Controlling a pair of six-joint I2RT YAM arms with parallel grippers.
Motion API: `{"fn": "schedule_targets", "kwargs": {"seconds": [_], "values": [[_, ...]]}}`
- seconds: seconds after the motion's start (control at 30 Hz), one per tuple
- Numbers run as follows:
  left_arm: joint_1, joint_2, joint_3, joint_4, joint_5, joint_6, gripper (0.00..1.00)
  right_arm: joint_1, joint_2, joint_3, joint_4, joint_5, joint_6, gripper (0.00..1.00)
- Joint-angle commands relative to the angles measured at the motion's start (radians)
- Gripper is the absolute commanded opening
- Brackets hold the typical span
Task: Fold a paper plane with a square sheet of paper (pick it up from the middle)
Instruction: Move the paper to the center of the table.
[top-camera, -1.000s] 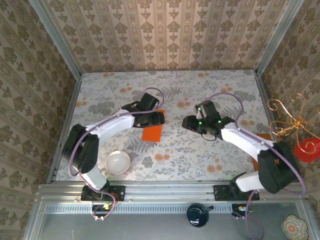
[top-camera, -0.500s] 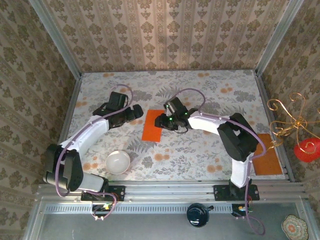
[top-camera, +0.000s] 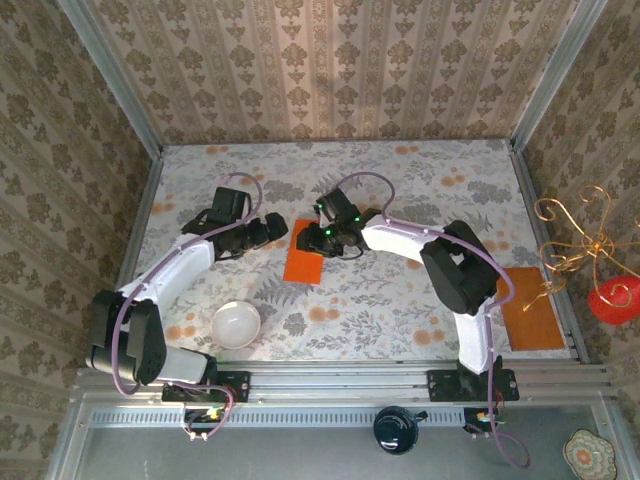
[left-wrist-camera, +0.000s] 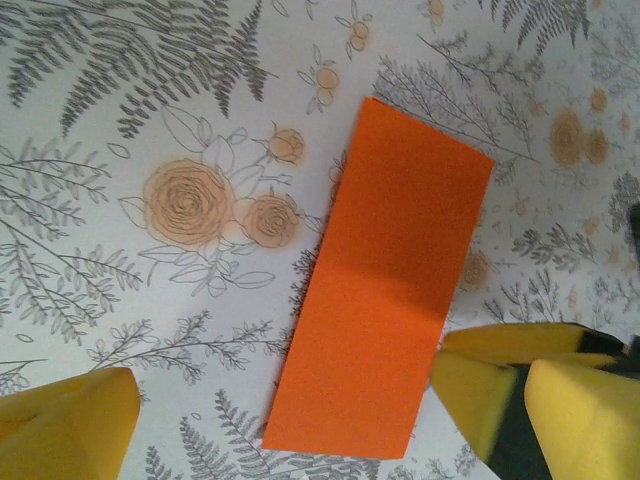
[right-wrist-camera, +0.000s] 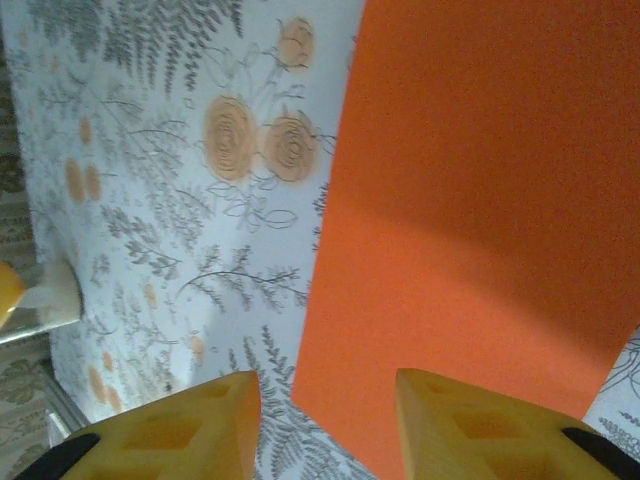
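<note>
One bright orange sheet (top-camera: 304, 262) (left-wrist-camera: 385, 300) (right-wrist-camera: 470, 220), a plain flat rectangle, lies on the table (top-camera: 420, 290) between both grippers. The left gripper (top-camera: 272, 230) (left-wrist-camera: 285, 400) gapes wide and empty, the sheet on the table beyond its fingers. The right gripper (top-camera: 312, 238) (right-wrist-camera: 320, 420) stands partly apart and holds nothing, with one finger over the sheet's edge and the other beside it.

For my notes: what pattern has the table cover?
Table cover: white with grey ferns and orange roses, clearest in the left wrist view.
</note>
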Motion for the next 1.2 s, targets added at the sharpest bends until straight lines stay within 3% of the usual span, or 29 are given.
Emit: {"fn": "schedule_targets", "kwargs": {"seconds": [0.0, 0.4, 0.83, 0.93, 1.07, 1.17], "values": [[0.009, 0.023, 0.019, -0.008, 0.064, 0.051, 1.0, 0.005, 0.031, 0.005, -0.053, 0.045, 0.012, 0.42], [0.011, 0.034, -0.034, 0.055, 0.126, 0.04, 1.0, 0.008, 0.083, -0.008, -0.136, 0.084, -0.007, 0.42], [-0.005, 0.035, -0.101, 0.098, 0.232, 0.038, 1.0, -0.015, -0.093, -0.229, -0.172, 0.098, -0.284, 0.42], [-0.019, 0.054, -0.091, 0.099, 0.261, 0.045, 0.99, -0.018, -0.17, -0.244, -0.08, 0.082, -0.191, 0.44], [-0.053, 0.082, -0.074, 0.098, 0.262, 0.03, 0.97, -0.018, -0.268, -0.331, 0.089, 0.154, 0.042, 0.45], [-0.088, 0.102, -0.07, 0.1, 0.258, -0.006, 0.96, -0.019, -0.285, -0.359, 0.094, 0.175, 0.096, 0.43]]}}
